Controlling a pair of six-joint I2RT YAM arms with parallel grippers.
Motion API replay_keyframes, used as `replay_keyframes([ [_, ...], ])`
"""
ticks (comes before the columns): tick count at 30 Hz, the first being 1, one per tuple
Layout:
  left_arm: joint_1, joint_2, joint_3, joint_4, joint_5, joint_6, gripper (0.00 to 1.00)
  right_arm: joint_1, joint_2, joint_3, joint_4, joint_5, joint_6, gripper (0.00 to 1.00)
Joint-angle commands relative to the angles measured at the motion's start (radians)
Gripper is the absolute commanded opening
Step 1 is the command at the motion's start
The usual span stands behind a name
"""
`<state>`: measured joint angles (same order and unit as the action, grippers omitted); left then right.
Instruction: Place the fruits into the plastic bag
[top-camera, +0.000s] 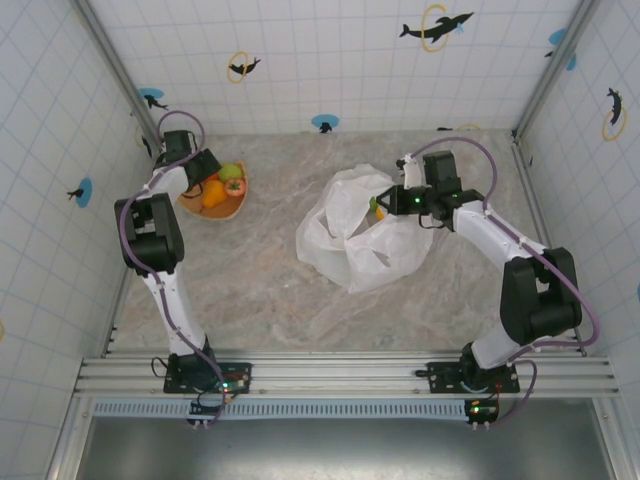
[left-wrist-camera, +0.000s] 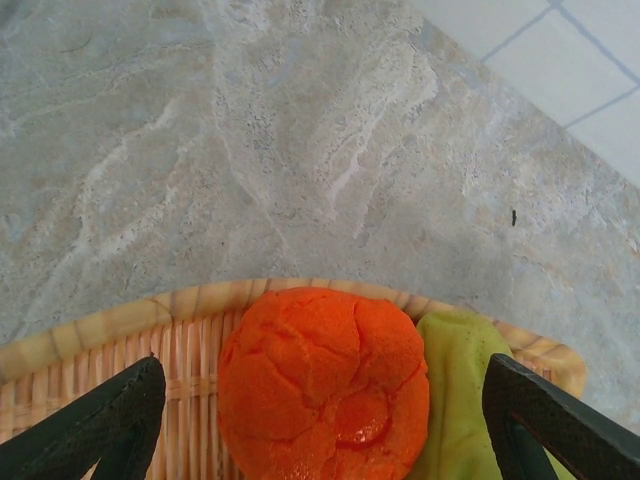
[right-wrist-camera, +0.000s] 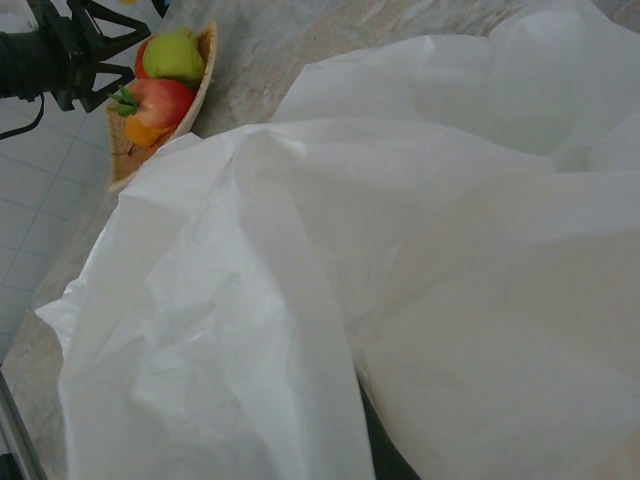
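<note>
With left gripper (left-wrist-camera: 320, 366): spread wide astride a glossy orange toy fruit (left-wrist-camera: 310, 400) in the woven tan tray (left-wrist-camera: 100, 330), clear of it. With right gripper (top-camera: 392, 203): pinched closed on the crinkly translucent white plastic bag (top-camera: 360, 245), mid-table.

- Woven tray (left-wrist-camera: 180, 310) – straight under the left gripper (left-wrist-camera: 322, 365), tan wicker, rim curving just ahead of the fingertips.
- Tabletop (left-wrist-camera: 300, 120) – grey-beige marble pattern, runs on ahead of the gripper past the tray rim.
- Tiled wall (left-wrist-camera: 590, 60) – white with blue grid lines, ahead and to the gripper's right.
- Dolphin stickers (top-camera: 437, 26) on the back wall, well beyond the gripper.
- Aluminium rail (top-camera: 340, 375) along the near table edge, well behind the gripper.
</note>
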<state>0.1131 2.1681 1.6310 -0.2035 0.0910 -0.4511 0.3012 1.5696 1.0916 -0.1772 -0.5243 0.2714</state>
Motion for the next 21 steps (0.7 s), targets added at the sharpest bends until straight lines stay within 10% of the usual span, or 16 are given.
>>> replay_keyframes([
  [1,0.008,0.032,0.043,-0.026,0.017,-0.021,0.82,-0.005,0.010,-0.018,0.012,-0.009,-0.009,0.00],
  [21,0.008,0.094,0.076,-0.039,0.021,-0.031,0.75,-0.008,0.009,-0.036,0.010,-0.006,-0.009,0.00],
])
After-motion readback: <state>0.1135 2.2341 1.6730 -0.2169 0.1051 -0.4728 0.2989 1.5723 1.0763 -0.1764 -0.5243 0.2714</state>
